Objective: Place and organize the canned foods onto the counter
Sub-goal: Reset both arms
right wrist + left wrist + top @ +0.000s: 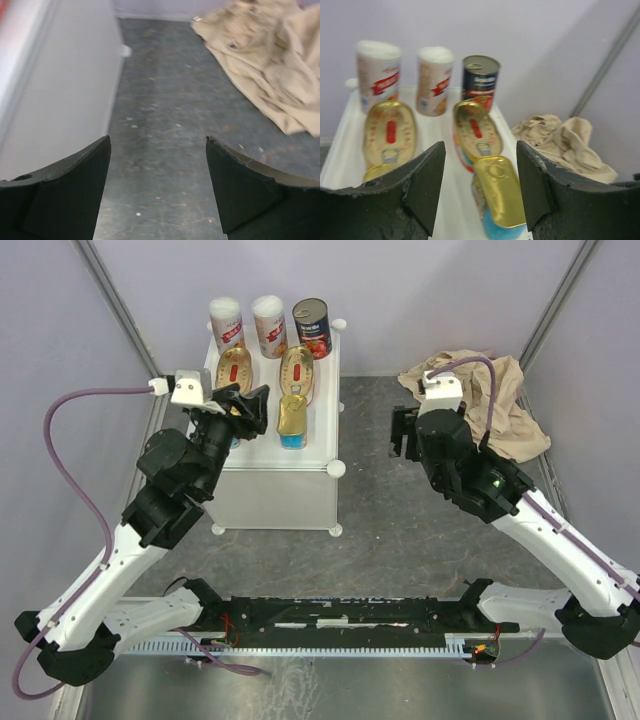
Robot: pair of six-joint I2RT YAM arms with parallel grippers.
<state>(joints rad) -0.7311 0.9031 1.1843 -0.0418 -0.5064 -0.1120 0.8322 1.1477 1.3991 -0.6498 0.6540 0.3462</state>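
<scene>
**Top view.** Six tins show on the worktop [322, 430], upper centre of the frame. Two white-and-red cylinders [227, 323] and a dark can [311, 327] form the back row. Two oval tins [233, 367] sit ahead of them, and a gold rectangular tin [292, 418] is nearest. My left pincer [245, 405] hovers over the worktop's left half. My right pincer [405, 430] hangs to the right of the cabinet, near the beige cloth [500, 400].

**Left wrist view.** The left pincer [480, 155] is spread and holds nothing. A second gold tin [377, 172] peeks out at lower left, so I count seven. I judge placing done, with only straightening left. There is little room between the rows.

**Right wrist view.** The right pincer [157, 142] is spread and empty over the grey surface [160, 100]. The cabinet wall is at frame left and the cloth at upper right, with an open lane between them.
</scene>
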